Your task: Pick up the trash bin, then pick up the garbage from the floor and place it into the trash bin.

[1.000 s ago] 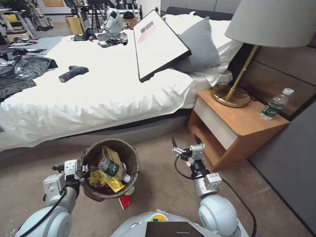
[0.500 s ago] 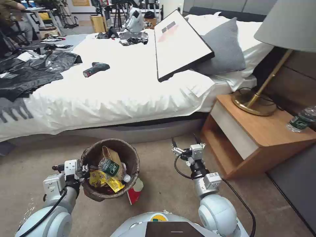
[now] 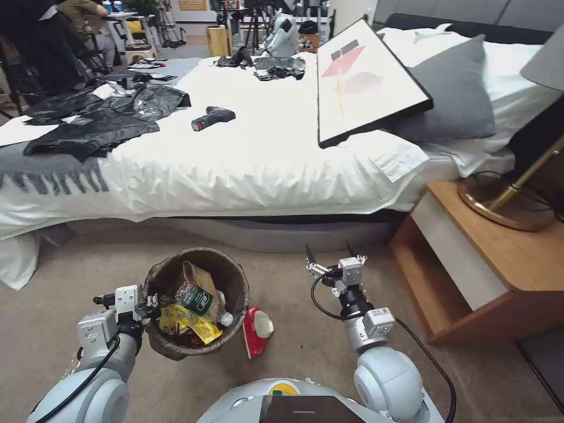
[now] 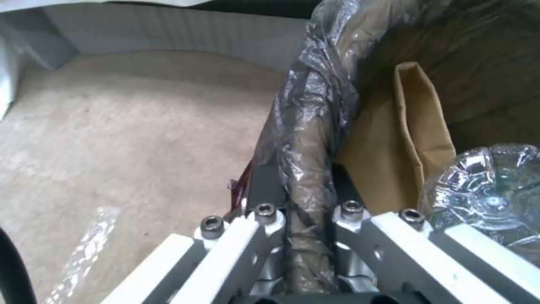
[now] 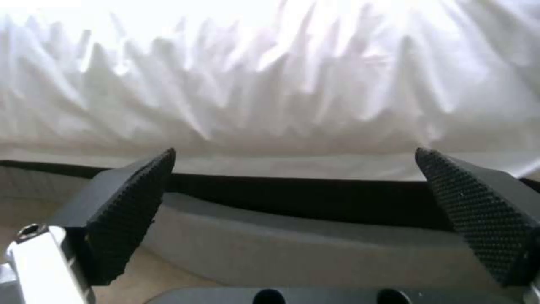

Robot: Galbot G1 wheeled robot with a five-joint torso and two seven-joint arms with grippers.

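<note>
Your left gripper [image 3: 154,305] has its jaws clamped on the rim of the round brown-bag-lined trash bin [image 3: 230,276], while your right gripper [image 3: 330,257] hangs with jaws spread, empty.

Left gripper [image 3: 151,304] clamped, right gripper [image 3: 329,254] agape

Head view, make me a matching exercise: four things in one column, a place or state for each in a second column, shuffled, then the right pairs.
Things:
1. trash bin
2. red-and-white packet
3. left end effector
4. right end effector

Places or states:
A. open, holding nothing, pointed toward the bed
B. lying on the carpet beside the bin
C. clamped on the bag-lined rim
D. holding a bottle, yellow wrappers and a brown paper bag

Pairs: 1-D, 2-B, 3-C, 4-A
</note>
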